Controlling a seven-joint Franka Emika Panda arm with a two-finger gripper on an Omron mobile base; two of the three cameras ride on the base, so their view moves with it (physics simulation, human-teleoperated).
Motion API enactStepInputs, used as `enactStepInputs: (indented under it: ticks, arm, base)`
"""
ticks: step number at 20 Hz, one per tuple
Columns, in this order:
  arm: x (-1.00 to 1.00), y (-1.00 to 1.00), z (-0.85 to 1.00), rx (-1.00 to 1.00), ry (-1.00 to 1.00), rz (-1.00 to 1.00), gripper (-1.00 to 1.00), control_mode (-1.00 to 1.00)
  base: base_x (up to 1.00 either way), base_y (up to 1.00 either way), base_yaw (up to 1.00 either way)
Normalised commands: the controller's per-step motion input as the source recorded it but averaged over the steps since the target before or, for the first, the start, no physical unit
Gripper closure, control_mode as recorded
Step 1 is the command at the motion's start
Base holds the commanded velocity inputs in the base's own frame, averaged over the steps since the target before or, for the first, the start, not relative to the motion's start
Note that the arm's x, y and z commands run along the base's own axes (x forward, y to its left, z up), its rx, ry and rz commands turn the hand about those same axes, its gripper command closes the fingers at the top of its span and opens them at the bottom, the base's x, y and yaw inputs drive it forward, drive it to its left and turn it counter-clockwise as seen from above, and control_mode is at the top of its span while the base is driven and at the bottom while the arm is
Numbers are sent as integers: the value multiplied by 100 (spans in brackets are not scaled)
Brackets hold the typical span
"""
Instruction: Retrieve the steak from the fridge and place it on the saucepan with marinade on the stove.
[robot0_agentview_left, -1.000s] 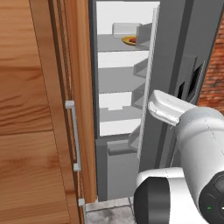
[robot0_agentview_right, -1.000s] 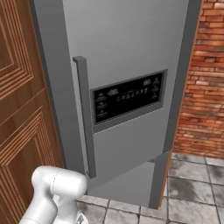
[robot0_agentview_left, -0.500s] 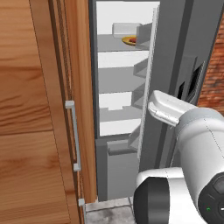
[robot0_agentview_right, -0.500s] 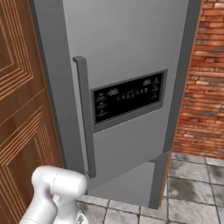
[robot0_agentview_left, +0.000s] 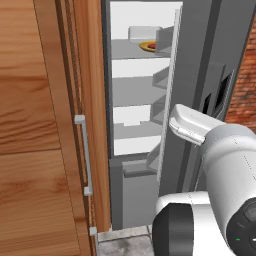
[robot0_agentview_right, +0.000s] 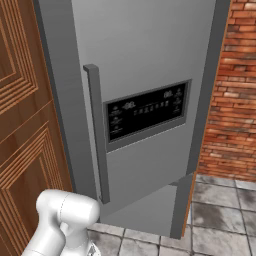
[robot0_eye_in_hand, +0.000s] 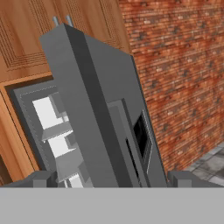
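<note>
The fridge (robot0_agentview_left: 145, 125) stands open between wooden cabinet (robot0_agentview_left: 45, 130) and brick wall (robot0_agentview_right: 232, 95).

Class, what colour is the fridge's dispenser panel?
Black, with pale markings; the dispenser panel shows best in the right base view.

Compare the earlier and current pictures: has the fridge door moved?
No. The fridge door stands open at the same angle beside the wooden cabinet.

**Wood, brick and tile around the appliance**

A tall wooden cabinet (robot0_agentview_left: 45, 130) with a slim grey handle (robot0_agentview_left: 84, 155) stands at the left. A red brick wall (robot0_agentview_right: 232, 95) rises at the right, above a grey tiled floor (robot0_agentview_right: 220, 215). On an upper shelf sit a white box (robot0_agentview_left: 142, 33) and a round yellow item (robot0_agentview_left: 148, 46).
</note>
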Motion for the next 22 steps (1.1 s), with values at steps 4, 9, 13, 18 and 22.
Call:
enactStepInputs:
  ticks: [4, 9, 13, 18, 22]
  arm:
    - [-16, 0, -13, 0, 8, 0, -100, 100]
    - [0, 0, 0, 0, 0, 0, -100, 100]
    - [0, 0, 0, 0, 0, 0, -100, 100]
    - [0, 0, 0, 0, 0, 0, -100, 100]
    - [0, 0, 0, 0, 0, 0, -100, 100]
  base:
    - [-9, 0, 0]
    - [-1, 0, 0]
    - [0, 0, 0]
    - [0, -17, 0]
    - [0, -21, 0]
